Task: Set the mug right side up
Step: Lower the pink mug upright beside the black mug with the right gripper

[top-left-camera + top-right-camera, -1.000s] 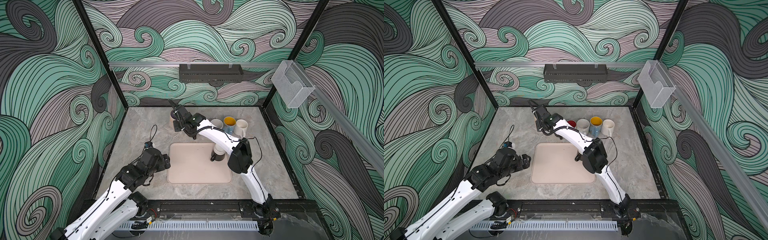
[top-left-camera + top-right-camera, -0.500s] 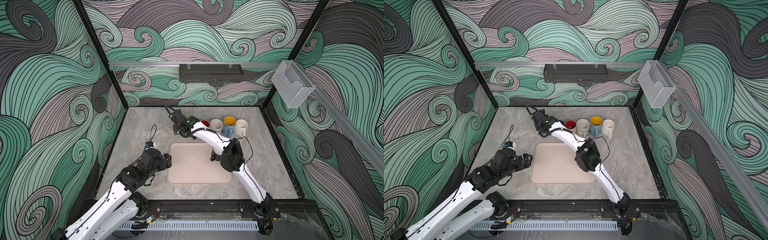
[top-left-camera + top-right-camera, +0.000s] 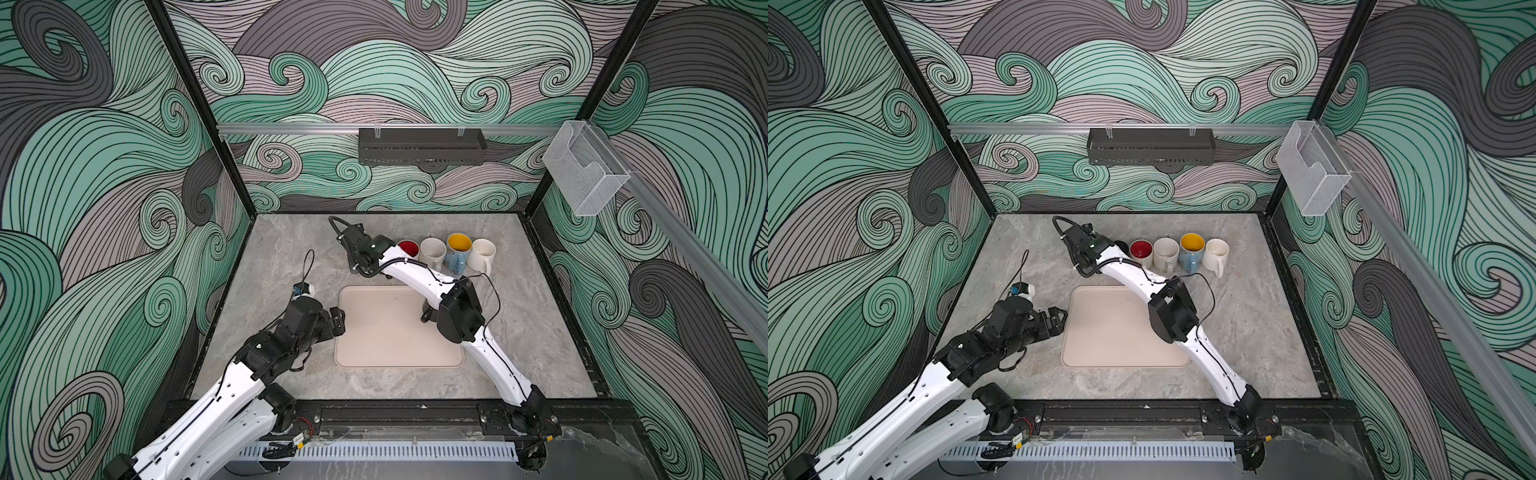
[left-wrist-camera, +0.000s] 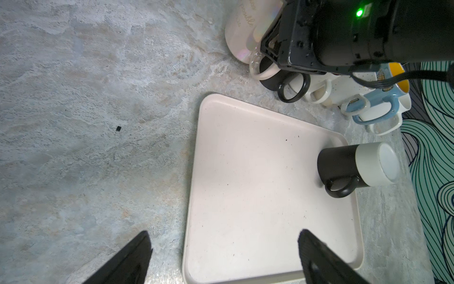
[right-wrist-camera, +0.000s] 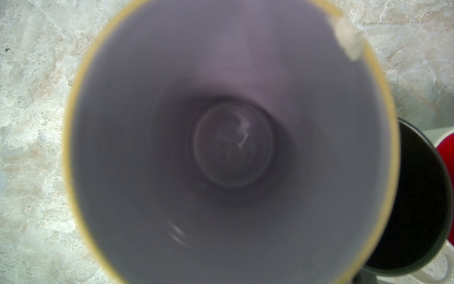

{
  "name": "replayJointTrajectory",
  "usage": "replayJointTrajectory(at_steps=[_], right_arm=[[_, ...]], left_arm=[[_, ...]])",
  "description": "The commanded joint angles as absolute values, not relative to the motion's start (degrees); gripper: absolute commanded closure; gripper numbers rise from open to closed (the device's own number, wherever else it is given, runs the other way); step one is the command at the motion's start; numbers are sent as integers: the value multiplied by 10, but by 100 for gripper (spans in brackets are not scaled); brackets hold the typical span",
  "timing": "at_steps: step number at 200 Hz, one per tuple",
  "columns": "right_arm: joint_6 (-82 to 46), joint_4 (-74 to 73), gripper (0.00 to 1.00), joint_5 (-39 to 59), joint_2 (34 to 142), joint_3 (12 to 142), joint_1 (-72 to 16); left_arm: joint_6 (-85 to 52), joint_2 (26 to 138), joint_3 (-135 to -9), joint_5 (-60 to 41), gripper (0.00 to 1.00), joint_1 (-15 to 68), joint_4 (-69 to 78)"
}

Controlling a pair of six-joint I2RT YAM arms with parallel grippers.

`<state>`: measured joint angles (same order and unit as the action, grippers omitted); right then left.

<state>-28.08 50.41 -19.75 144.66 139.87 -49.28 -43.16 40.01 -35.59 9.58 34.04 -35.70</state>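
**A:** Mugs first: which one is being handled?

**B:** A pearly mug (image 4: 242, 37), mouth up; the right wrist camera looks straight down into it. The right gripper (image 3: 355, 248) has its jaws clenched on the handle. It is at the back of the table (image 3: 291, 257), at the left end of a row of upright mugs (image 3: 432, 251). A dark-lined mug (image 5: 417, 196) sits just beside it (whether the pearly one's base touches the stone, I cannot tell).

**A:** And the upside-down one?

**B:** A black mug (image 4: 344, 167) with a pale base stands mouth down on the tray (image 4: 245, 196), near its right edge. In both top views the right arm's elbow (image 3: 457, 316) hides most of it.

**A:** Left side?

**B:** The left gripper (image 4: 224, 236) hovers by the tray's left edge. Its jaws are spread wide with nothing between them, well apart from both mugs.
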Motion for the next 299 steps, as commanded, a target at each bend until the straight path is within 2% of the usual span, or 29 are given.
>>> replayJointTrajectory(at_steps=[1, 104, 223, 276, 299], right_arm=[[-299, 478, 100, -236, 1436, 1407, -490], [-323, 480, 100, -209, 1444, 1390, -480], [-345, 479, 100, -223, 1447, 1370, -479], [-351, 479, 92, -215, 1440, 1357, -480], [-350, 479, 85, -210, 1438, 1353, -480]], left_arm=[[-422, 404, -355, 87, 5, 345, -345], [-424, 400, -345, 85, 5, 345, -340], [-423, 401, -344, 85, 5, 345, -339], [-422, 403, -341, 85, 5, 345, -334], [-423, 406, -340, 83, 5, 345, -332]])
